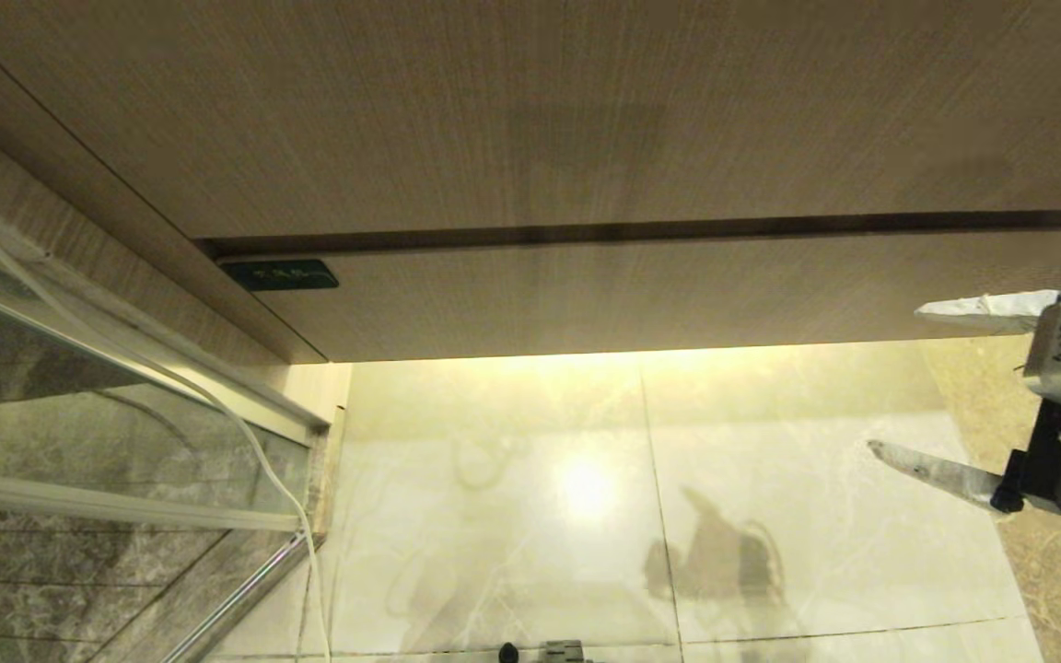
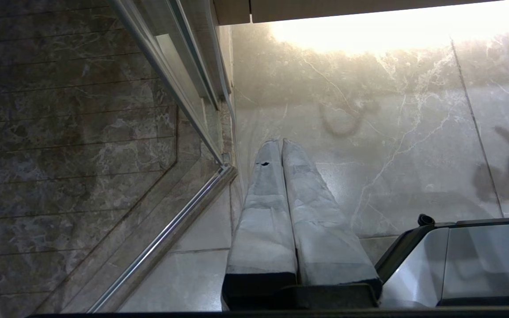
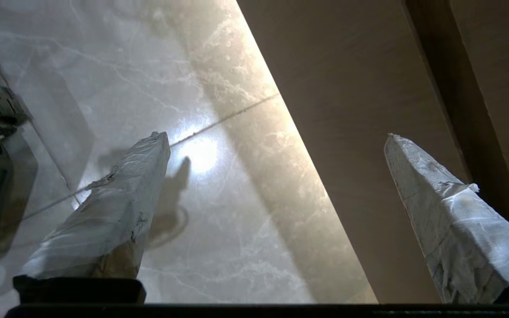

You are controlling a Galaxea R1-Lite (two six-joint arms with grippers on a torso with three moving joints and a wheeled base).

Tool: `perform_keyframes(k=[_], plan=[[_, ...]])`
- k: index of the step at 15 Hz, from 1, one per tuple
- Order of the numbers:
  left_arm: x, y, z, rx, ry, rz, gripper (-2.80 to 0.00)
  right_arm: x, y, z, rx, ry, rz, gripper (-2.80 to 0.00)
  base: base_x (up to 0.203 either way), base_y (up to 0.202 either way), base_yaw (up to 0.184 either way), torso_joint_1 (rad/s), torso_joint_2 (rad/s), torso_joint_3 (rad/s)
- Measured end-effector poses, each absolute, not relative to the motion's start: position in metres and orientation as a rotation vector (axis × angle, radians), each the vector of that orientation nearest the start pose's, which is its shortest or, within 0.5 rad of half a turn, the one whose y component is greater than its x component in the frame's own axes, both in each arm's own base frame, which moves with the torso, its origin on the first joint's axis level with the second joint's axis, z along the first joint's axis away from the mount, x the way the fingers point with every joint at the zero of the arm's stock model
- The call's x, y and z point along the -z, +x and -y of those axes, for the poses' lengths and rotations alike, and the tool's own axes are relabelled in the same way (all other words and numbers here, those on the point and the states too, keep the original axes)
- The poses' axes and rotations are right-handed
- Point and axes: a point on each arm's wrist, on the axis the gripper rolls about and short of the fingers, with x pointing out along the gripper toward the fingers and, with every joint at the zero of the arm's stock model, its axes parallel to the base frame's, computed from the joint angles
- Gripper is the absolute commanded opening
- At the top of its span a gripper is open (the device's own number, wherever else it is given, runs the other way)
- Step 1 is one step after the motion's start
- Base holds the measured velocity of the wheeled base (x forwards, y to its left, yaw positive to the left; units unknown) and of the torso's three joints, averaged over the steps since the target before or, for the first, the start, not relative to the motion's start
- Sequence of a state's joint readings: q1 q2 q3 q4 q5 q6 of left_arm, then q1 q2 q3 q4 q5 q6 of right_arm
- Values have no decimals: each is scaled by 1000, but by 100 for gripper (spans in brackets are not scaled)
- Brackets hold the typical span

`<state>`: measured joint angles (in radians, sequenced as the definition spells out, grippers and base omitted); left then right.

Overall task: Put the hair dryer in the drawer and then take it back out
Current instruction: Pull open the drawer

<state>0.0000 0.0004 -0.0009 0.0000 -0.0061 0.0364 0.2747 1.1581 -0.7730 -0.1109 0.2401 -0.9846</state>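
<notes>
- We saw the right hand (image 1: 894, 379) at the right edge of the head view, its two white-wrapped fingers (image 1: 931, 471) spread wide apart and nothing between them.
- One finger of that hand lay over the lower front of the wide light-brown wood-grain drawer (image 1: 678, 295); the other hung over the glossy pale marble floor tiles (image 1: 770, 516) below it. Whether the upper finger touched the wood we could not tell.
- In the right wrist view the same released hand (image 3: 276, 137) showed one wrapped finger (image 3: 117, 207) over the lit tiles and the other before the brown wood panel (image 3: 360, 132).
- The drawer was shut, its flat handleless front flush under the broad wood-grain panel (image 1: 530, 110) above it, a dark gap running between the two.
- A small dark green label (image 1: 280, 274) sat at the drawer's far left corner, well apart from the right hand.
- The hair dryer appeared in none of the views, so we could not tell where it was.
- The left hand (image 2: 281, 142) pointed down at the floor tiles with its wrapped fingers (image 2: 263, 212) pressed together, clenched on nothing.
- Just beside the left hand ran the metal-framed glass partition (image 2: 170, 84) with dark grey marble (image 2: 60, 132) behind it.
- A long thin white cable (image 1: 254, 442) trailed down along that glass partition, far from the right hand.
- Near the left hand, on its other side, a dark-edged grey part of the robot's base (image 2: 457, 260) showed.
</notes>
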Motion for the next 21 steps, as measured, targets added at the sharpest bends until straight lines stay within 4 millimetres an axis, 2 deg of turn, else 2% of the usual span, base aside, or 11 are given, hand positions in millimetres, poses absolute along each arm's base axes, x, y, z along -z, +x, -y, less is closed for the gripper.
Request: perform_keyframes(k=[5,8,12,21], plan=[[-76,-23,0,6,37,1,-280,-256,203,-66,-637,-955,97,0,0,0,0,0,0,0],[-76,-23,0,6,37,1,-280,-254,224,-69,-591,-1031,169,0,0,0,0,0,0,0],[-76,-23,0,6,37,1,-280,-245,237,-64,-632,-1127,194,0,0,0,0,0,0,0],[-76,-23,0,6,37,0,-280,-248,263,-65,-596,-1171,224,0,0,0,0,0,0,0]])
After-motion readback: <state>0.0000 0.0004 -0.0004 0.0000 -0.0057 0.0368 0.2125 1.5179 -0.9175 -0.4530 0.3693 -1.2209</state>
